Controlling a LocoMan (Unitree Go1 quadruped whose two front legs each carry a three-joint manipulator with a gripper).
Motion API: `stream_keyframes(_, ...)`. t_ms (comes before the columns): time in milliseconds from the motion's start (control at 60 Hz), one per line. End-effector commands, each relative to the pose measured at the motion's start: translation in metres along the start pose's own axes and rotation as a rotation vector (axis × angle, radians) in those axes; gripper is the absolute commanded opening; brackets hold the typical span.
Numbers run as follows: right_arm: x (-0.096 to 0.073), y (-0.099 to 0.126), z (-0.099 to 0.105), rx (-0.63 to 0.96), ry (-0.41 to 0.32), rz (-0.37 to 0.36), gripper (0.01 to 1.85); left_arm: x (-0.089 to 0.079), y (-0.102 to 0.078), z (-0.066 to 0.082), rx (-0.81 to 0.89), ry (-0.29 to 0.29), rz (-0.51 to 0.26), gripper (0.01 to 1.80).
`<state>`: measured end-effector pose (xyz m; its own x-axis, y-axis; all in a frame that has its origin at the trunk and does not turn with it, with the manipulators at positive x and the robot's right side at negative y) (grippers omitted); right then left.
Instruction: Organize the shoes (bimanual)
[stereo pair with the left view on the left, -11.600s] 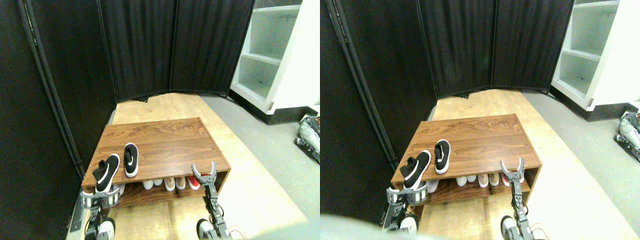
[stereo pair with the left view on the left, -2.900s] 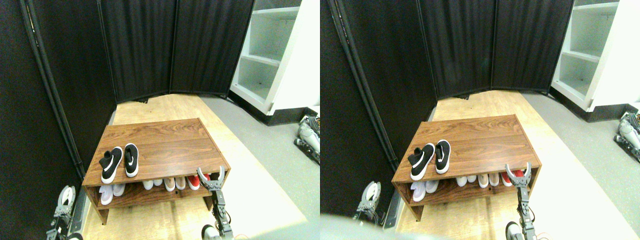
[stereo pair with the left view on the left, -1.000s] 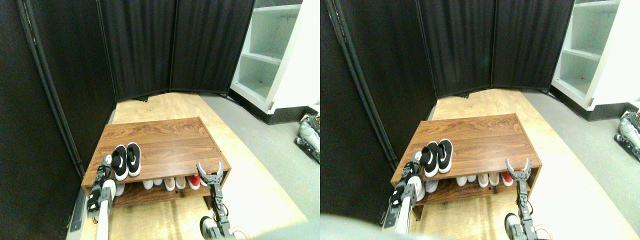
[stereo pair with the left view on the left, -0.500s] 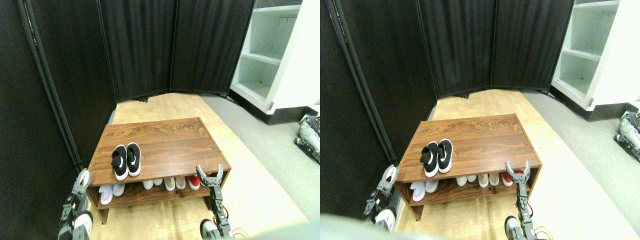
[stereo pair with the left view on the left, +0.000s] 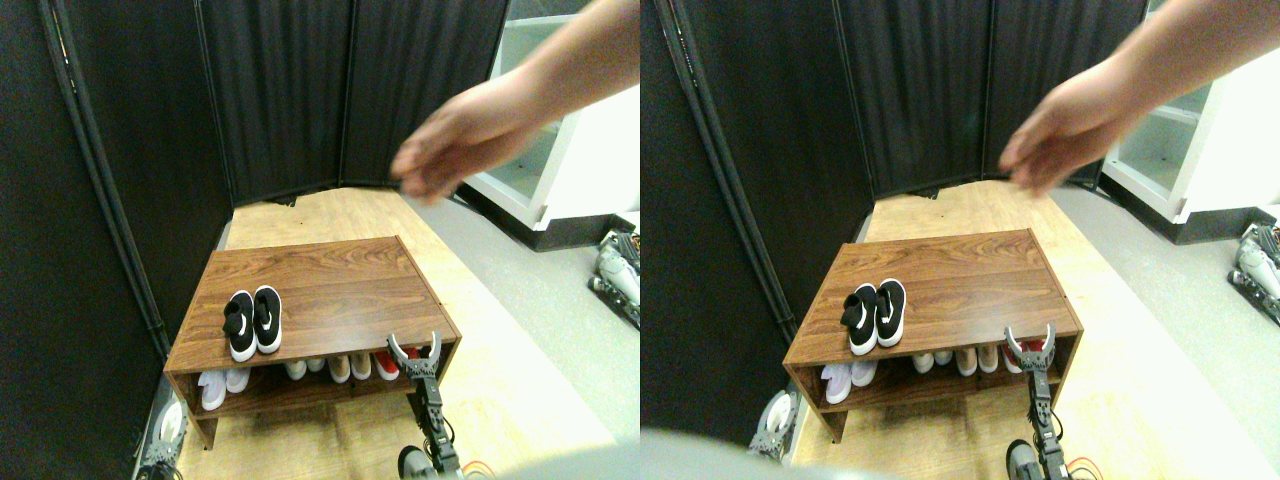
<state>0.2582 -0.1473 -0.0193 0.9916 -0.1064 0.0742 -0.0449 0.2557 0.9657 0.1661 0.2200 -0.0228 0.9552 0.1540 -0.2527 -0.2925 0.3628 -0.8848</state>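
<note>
The right pincer gaped empty at the bench front corner, the left pincer unreadable below it, the shoes paired on top, where a person's hand reaching in risked knocking them askew.

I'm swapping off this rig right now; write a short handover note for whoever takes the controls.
Right end effector: open, empty, raised at the front right corner of the wooden shoe rack.
Left end effector: low beside the rack's left front corner, holding nothing; jaws too small to read.
Pair of black low-top sneakers with white soles: side by side and touching, on the rack's top near the left front.
Done: the pair looks lined up.
Left: probably nothing but a check.
Caution: a person's hand reaches in above the rack.
</note>
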Motion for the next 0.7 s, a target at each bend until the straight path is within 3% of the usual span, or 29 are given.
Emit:
stream_keyframes(17, 0.0, 0.011, 0.0, 0.001, -0.007, 0.049, 0.68, -0.003, -0.012, 0.0, 0.0, -0.032, -0.052, 0.01)
stream_keyframes(367, -0.008, 0.013, 0.0, 0.014, 0.019, 0.013, 0.69, -0.001, -0.011, 0.012, 0.002, -0.065, -0.093, 0.01)
stream_keyframes(700, -0.01, 0.011, 0.002, 0.118, 0.17, -0.043, 0.66, -0.003, -0.019, 0.007, -0.029, -0.038, -0.118, 0.01)
